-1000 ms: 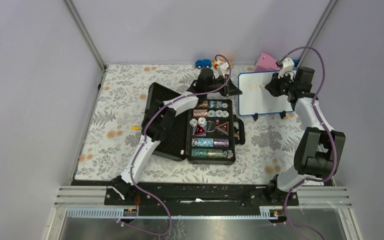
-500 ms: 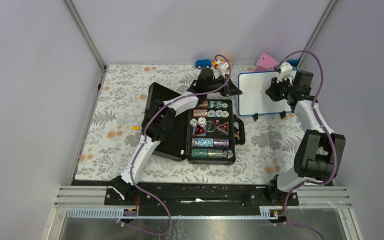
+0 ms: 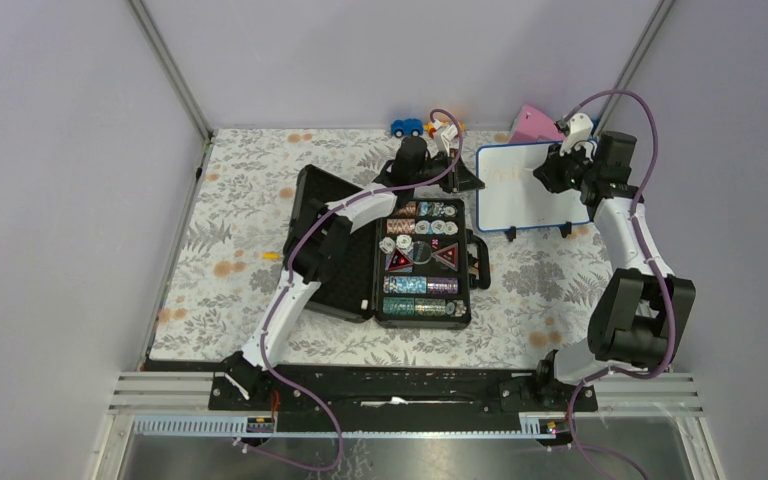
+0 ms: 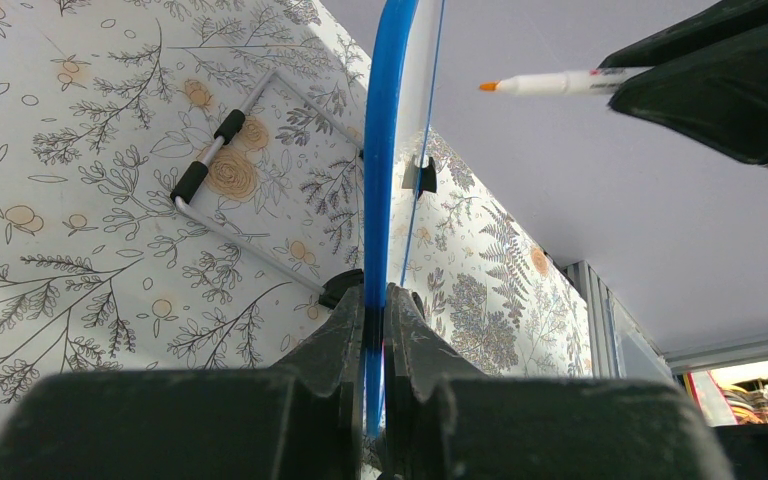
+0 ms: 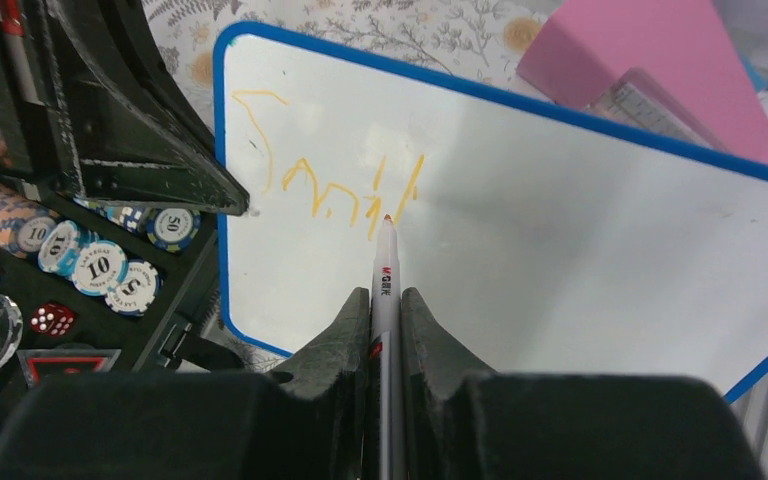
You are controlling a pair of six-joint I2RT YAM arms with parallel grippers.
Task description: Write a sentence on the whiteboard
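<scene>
At the whiteboard (image 3: 520, 205), right arm (image 3: 625, 222) outstretched.

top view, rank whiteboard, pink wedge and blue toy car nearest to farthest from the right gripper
From the right gripper:
1. whiteboard, overlapped by it.
2. pink wedge, just behind the board.
3. blue toy car, far edge, leftward.

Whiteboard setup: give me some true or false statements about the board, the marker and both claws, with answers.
1. The left claw is shut on the blue frame of the whiteboard. True.
2. The right claw holds a marker. True.
3. The sentence is written in blue. False: its strokes are yellow-orange.
4. The chip case is closed. False: it lies open.
</scene>
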